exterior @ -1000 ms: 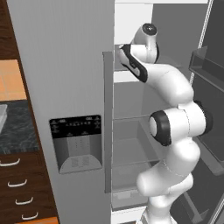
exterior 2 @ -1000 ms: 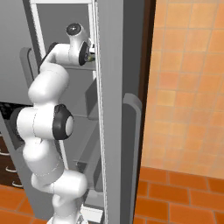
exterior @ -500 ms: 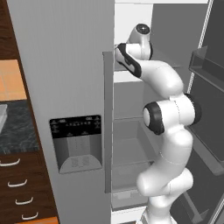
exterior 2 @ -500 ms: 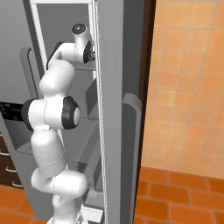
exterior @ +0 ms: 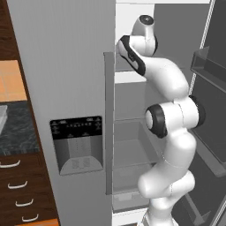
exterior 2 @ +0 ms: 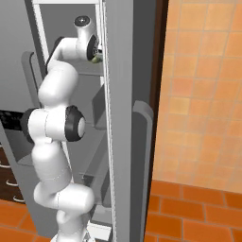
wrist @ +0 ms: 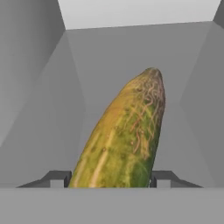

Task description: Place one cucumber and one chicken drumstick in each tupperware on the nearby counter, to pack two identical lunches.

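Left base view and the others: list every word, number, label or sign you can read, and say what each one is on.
None can be read.
Dispenser panel on the fridge door: rows of small pale marks, too small and blurred to read.
Cucumber between the gripper fingertips: only skin mottling, no text.
Drawers and arm: no text.

The cucumber (wrist: 124, 135) is mottled yellow-green with brownish squiggles, against the fridge (exterior: 66, 66) in plain grey.
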Motion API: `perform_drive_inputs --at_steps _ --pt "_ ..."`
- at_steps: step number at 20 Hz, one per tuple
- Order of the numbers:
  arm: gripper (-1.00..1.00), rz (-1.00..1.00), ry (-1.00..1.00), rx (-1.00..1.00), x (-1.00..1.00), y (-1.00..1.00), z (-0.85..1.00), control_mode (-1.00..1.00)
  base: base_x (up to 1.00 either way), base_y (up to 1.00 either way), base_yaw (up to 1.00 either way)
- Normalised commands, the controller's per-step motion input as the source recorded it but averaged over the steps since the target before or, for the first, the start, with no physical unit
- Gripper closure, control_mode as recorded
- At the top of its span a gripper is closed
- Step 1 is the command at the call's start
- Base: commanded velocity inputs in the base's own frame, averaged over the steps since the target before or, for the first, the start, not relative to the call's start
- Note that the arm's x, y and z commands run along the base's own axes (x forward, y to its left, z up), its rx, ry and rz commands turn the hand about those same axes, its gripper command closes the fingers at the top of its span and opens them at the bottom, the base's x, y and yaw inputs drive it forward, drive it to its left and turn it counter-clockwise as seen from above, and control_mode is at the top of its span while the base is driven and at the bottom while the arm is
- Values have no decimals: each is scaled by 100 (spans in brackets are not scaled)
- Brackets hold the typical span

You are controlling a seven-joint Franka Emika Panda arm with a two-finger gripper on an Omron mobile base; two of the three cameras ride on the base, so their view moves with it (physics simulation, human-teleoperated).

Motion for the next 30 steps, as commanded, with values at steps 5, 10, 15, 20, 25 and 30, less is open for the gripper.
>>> perform_drive_inputs --at_steps 5,10,15,20,25,30 --pt "100 0 -13 0 -100 0 -1 -100 0 0 0" --pt "100 0 -24 0 -100 0 -5 -100 0 0 0" --pt "100 0 0 0 -100 -1 -16 -100 0 0 0" --pt "100 3 18 -16 -100 3 -79 -100 0 0 0" --pt "100 7 28 -11 -100 0 -70 -100 0 0 0" --pt "100 4 7 -1 -40 7 -25 100 -60 45 1"
